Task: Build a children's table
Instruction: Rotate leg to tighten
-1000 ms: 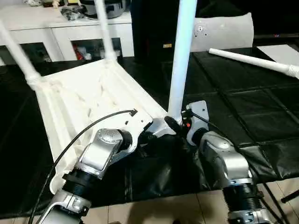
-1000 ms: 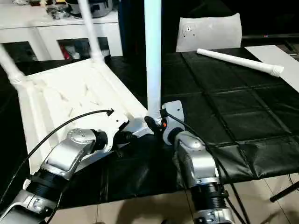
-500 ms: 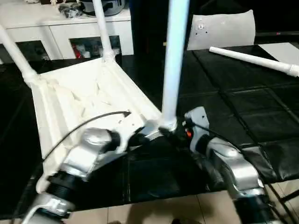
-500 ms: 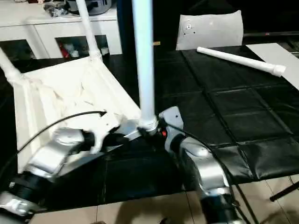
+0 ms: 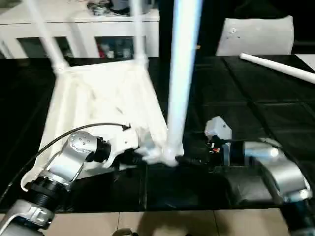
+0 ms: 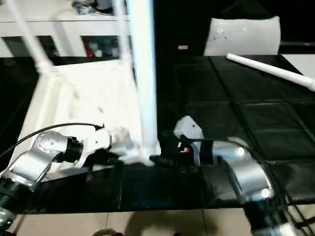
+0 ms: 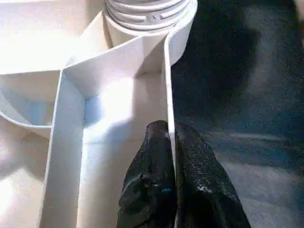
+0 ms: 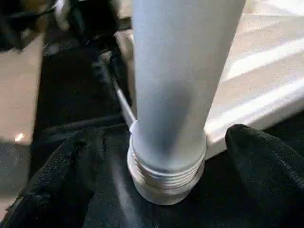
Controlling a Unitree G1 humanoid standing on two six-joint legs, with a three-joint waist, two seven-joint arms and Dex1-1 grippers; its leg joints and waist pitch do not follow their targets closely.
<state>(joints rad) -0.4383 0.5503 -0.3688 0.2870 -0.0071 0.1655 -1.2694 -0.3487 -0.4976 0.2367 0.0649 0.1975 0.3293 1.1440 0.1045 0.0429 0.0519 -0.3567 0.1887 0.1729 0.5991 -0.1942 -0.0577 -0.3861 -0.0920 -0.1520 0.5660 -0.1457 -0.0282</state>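
The children's table top (image 5: pixel 103 103) is lying ribbed side up on the black mat (image 5: pixel 256 113), its near corner socket at the left gripper (image 7: pixel 171 142), which is pinching a thin rib of that top between closed fingers. The upright leg (image 5: pixel 181 73) is standing in that socket between the widely parted fingers of the right gripper (image 8: pixel 156 156), which are not touching it, while 1 more leg (image 5: pixel 275 66) is lying well beyond the right gripper. Hollow plastic like this is probably light, stiff and slippery, so gripping the leg low by its threaded collar seems safest.

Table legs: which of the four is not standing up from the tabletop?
The leg lying flat on the black mat at the robot's far right. The other three rise from corners of the upturned tabletop, one between the grippers.
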